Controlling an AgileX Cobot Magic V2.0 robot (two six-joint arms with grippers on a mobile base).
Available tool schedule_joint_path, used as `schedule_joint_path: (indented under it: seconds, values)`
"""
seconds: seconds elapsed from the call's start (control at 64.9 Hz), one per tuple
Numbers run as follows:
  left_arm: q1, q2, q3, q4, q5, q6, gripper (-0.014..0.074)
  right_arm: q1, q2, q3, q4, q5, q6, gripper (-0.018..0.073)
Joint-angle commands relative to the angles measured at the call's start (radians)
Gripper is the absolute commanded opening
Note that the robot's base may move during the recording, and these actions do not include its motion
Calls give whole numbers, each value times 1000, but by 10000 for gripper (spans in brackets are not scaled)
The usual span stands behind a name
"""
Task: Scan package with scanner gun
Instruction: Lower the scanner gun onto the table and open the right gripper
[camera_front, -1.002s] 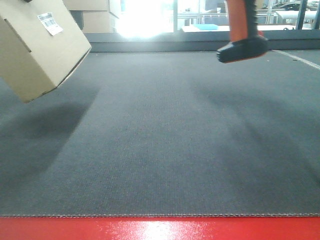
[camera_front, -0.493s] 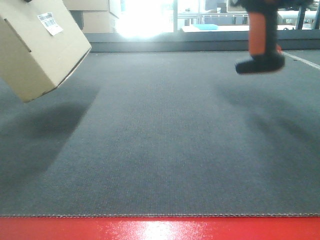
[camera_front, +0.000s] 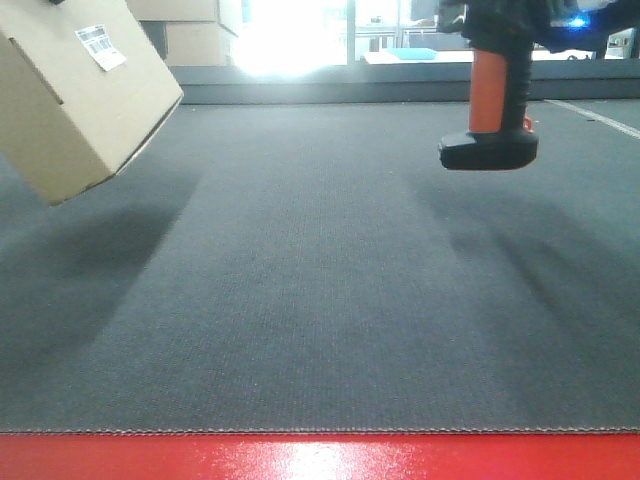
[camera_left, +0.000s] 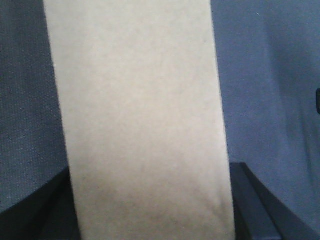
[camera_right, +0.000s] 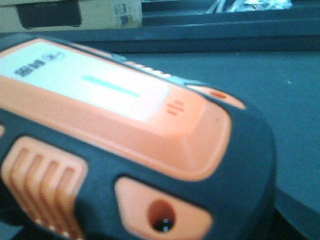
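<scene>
The package is a plain brown cardboard box with matte faces and crisp edges. It hangs tilted in the air at the upper left of the front view, one corner pointing down. A small white barcode label sits on its upward-facing side. In the left wrist view the smooth cardboard fills the middle of the picture. The left jaws, dark and angular, stand tight against either side of it, clenched on the box.

The scanner gun hangs upright at the upper right, well apart from the package. Its orange handle runs down to a flat black base, which is clear of the surface. Its head is lost in dark arm hardware at the top edge, where the right jaws grasp it. Up close, its body is black rubbery plastic with glossy orange panels, a ribbed orange pad and a small round hole.

The bench is covered in a grey, finely woven mat, with a glossy red strip along its near edge. A soft shadow lies under the package. Behind it, a bright window glares beside pale stacked boxes. A box with a dark printed panel stands far back.
</scene>
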Motion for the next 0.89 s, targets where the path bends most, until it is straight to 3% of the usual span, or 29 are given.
schedule_joint_path:
  seconds: [0.0, 0.277, 0.879]
  values:
    - [-2, -8, -1, -18, -8, 4, -111, -3, 3, -4, -27, -91, 21, -154]
    - [-2, -8, -1, -18, -8, 4, -111, -3, 66, -4, -41, -163, 43, -154]
    - [-2, -8, -1, -18, -8, 4, -111, -3, 169, -4, -44, -172, 43, -154]
